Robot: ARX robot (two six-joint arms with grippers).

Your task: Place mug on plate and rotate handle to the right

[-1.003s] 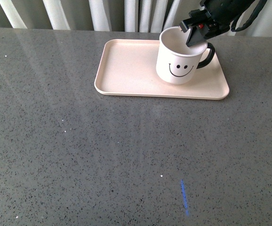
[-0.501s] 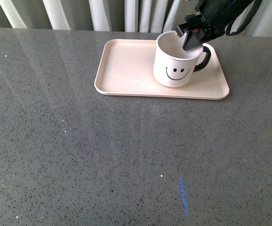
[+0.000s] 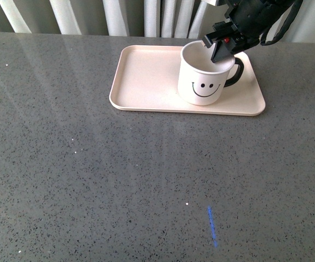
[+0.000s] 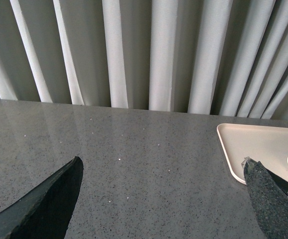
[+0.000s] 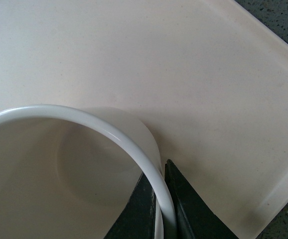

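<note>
Roughly, left to right:
left gripper (image 4: 159, 199): spread wide, empty, well apart from the tray.
plate (image 3: 141, 82): flat, stiff, steady base.
mug (image 3: 202, 76): standing on plate; glazed, slippery, breakable.
right gripper (image 5: 160, 209): pinching the mug's rim wall, the best hold.
handle (image 3: 237, 71): pointing right.

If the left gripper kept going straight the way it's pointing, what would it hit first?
Probably nothing nearby: the open left gripper points across bare table toward the curtain. The plate lies off to one side.

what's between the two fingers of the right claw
The mug's rim wall. In the right wrist view, one finger sits inside the cup and the other outside, pinching the white wall above the plate.
</note>
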